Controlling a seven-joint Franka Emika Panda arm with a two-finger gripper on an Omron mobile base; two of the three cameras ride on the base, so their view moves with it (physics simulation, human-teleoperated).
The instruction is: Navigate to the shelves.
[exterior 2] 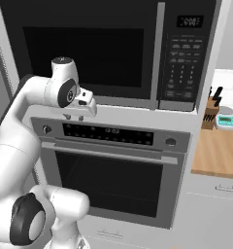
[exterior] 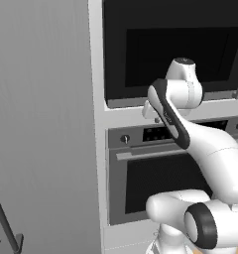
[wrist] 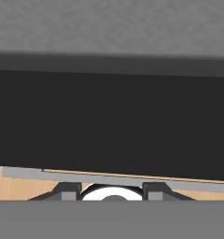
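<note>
Shelves are what the base has to reach, and I cannot find that long, thin, light grey board in any of these pictures, so where it lies cannot be told from here. From the left base view, the arm [exterior: 190, 144] rises from the lower right and folds up in front of a tall appliance column: a black microwave [exterior: 175, 47] above and a built-in wall oven [exterior: 155, 181] below, with a plain grey panel [exterior: 41, 124] taking the whole left side. From the right base view, the same stack faces the robot squarely; the microwave's keypad [exterior 2: 181, 58] sits at its right, the oven's control strip [exterior 2: 108, 133] and handle [exterior 2: 108, 153] run beneath, and the gripper [exterior 2: 74, 116] hangs just in front of the strip between the two appliances, its jaws too small and hidden to judge. Off to the right a wooden counter [exterior 2: 218, 153] carries a knife block [exterior 2: 210, 112] and a small scale [exterior 2: 226, 119]. In the hand view, two dark fingertips [wrist: 62, 192] rise at the bottom with a gap between them and nothing held, so the pincer reads as spread; beyond them is a dark surface under a grey band. Judging by this, the drive is far from finished: the robot faces the ovens, and it must find and approach the board.
</note>
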